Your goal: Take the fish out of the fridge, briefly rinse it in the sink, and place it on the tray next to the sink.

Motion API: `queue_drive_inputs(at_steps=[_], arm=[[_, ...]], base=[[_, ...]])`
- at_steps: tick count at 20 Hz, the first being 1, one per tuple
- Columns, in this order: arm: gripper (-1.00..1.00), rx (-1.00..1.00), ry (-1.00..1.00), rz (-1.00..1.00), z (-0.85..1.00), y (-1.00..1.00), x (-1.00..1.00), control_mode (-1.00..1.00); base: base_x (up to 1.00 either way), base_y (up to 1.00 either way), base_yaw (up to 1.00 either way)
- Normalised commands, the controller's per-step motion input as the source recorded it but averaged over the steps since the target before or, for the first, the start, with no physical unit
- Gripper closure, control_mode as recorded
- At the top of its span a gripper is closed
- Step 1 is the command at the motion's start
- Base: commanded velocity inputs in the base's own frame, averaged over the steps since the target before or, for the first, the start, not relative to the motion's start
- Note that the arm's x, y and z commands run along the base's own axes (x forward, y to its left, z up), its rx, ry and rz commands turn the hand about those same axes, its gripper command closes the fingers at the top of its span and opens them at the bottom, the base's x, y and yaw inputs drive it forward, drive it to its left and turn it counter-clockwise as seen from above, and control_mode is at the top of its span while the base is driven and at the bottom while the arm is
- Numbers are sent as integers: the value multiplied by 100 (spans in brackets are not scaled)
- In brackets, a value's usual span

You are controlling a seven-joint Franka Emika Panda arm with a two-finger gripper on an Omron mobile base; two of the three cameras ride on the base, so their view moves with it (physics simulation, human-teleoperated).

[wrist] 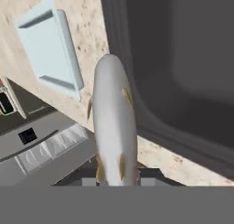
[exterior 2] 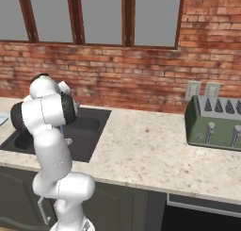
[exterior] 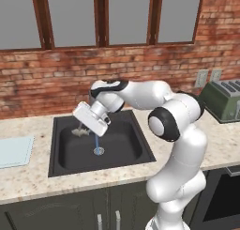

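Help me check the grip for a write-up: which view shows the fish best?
The hand view: the fish runs up the middle, pale body and small fins clear, held by the gripper. In the left base view, just its tail end pokes out beside the hand, over the sink. In the right base view, the arm blocks it.

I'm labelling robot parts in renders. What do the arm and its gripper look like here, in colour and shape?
The arm is glossy white, built of rounded, tube-like segments, with dark bands and caps at the joints; the right base view shows the same white shell and a black joint disc. No cables or markings are visible. The gripper sits on a boxy white hand with a grey underside; its finger tips are small and dark.
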Motion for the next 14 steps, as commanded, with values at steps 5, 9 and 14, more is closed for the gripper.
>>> queue_drive_inputs(at_steps=[5, 9, 14], arm=[[100, -14, -4, -24, 95, -19, -100, -100], [100, -48, 0, -17, 9, -48, -100, -100], [100, -64, 0, -10, -4, -55, -100, -100]], base=[[0, 0, 0], [0, 0, 0], [0, 0, 0]])
